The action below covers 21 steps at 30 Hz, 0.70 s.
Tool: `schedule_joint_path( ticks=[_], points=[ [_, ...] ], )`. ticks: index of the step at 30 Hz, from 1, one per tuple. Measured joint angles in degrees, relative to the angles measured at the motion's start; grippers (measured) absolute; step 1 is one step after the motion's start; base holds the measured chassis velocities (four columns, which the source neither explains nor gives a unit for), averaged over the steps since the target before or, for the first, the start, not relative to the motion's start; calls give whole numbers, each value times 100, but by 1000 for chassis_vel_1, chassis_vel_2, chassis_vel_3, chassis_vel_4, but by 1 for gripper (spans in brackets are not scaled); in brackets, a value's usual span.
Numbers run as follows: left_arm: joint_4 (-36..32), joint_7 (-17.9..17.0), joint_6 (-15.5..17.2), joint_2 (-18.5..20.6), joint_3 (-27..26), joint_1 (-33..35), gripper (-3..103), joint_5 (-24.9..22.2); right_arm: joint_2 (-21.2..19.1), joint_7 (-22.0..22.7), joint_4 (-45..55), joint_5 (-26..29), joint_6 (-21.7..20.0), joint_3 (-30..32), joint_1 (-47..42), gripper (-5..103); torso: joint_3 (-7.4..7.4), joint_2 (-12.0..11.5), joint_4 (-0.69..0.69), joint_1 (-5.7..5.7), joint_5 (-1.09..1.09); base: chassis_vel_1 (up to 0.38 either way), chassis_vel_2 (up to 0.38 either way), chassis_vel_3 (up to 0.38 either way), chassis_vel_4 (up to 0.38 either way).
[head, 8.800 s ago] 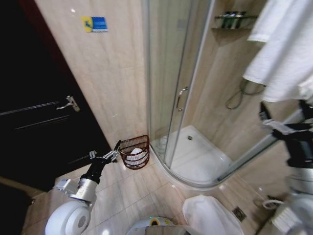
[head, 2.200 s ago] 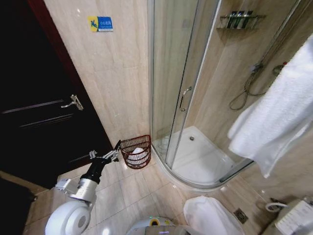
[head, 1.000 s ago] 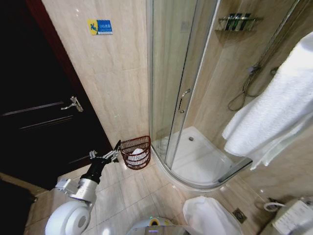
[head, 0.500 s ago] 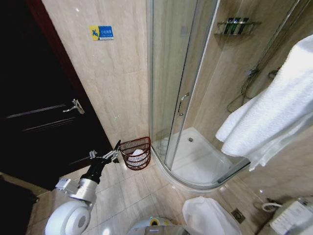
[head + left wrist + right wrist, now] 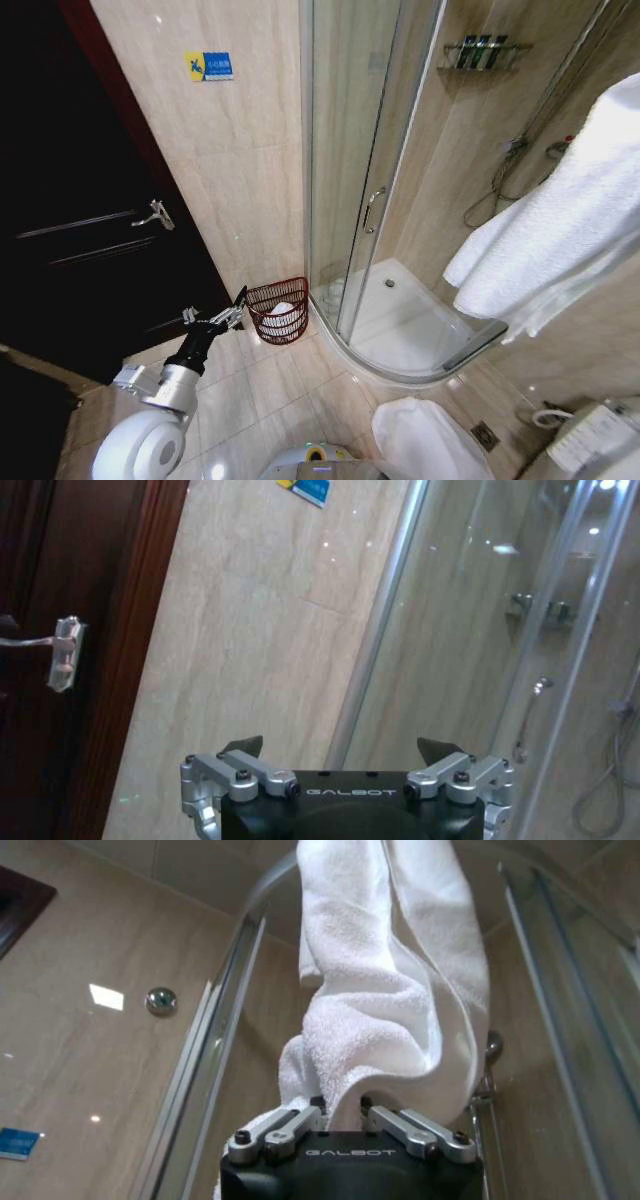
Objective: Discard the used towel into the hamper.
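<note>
A white towel [image 5: 560,230] hangs at the right of the head view, in front of the shower wall. The right wrist view shows my right gripper [image 5: 340,1104] shut on a bunched fold of the towel [image 5: 385,1012], which rises above the fingers. The hamper [image 5: 278,310], a small reddish-brown open-weave basket, stands on the floor by the corner of the shower glass with something white inside. My left gripper [image 5: 222,312] is held low, just left of the hamper. In its own view the left gripper [image 5: 340,746] is open and holds nothing.
A curved glass shower enclosure [image 5: 350,180] with a white tray [image 5: 410,325] takes up the middle. To the left is a dark door [image 5: 70,240] with a lever handle [image 5: 155,213]. A white heap [image 5: 425,440] lies on the tiled floor near my base. A shelf of bottles [image 5: 483,50] hangs high on the shower wall.
The towel has come down from the upper right corner and now hangs across the right side. The right arm has left the head view. The camera shifted slightly; left arm and hamper unchanged.
</note>
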Motion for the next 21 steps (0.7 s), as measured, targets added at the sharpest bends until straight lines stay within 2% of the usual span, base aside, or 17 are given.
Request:
schedule_joint_path(
  ticks=[4,5,7,8,10,12,14,17,21],
  points=[
    [0,0,0,0,0,0,100,0,-21,-14,0,-21,21,-16,26,8,-7,-11,0,-8,0,215,-205,-220,224],
    [0,0,0,0,0,3,100,0,-24,-147,-2,-117,94,-46,24,8,-12,-14,-1,-17,-2,206,-204,-176,186],
    [0,0,0,0,-1,7,100,0,-24,-364,-63,-399,403,-129,39,8,-15,-16,2,-21,-4,115,-60,-154,139],
    [0,0,0,0,-1,7,100,0,-24,-364,-63,-399,403,-129,39,8,-15,-16,2,-21,-4,115,19,-131,139],
    [0,0,0,0,0,3,100,0,-16,-654,-244,-932,893,-236,91,8,-14,-24,-2,-19,1,16,-7,-104,83],
    [0,0,0,0,0,3,100,0,-9,-724,-286,-1055,1016,-261,99,8,-15,-26,-2,-19,5,0,0,0,0],
    [0,0,0,0,0,0,100,0,75,-986,-379,-1331,1322,-319,82,8,-14,-32,0,-14,-1,-88,-4,38,-24],
    [0,0,0,0,0,0,100,0,186,-1096,-385,-1379,1429,-358,3,8,-14,-36,0,-11,0,-80,21,88,-25],
    [0,0,0,0,0,0,100,0,633,-1579,-442,-1577,1789,-550,-363,8,-19,-39,1,-17,-2,-14,10,23,-14]
  ],
)
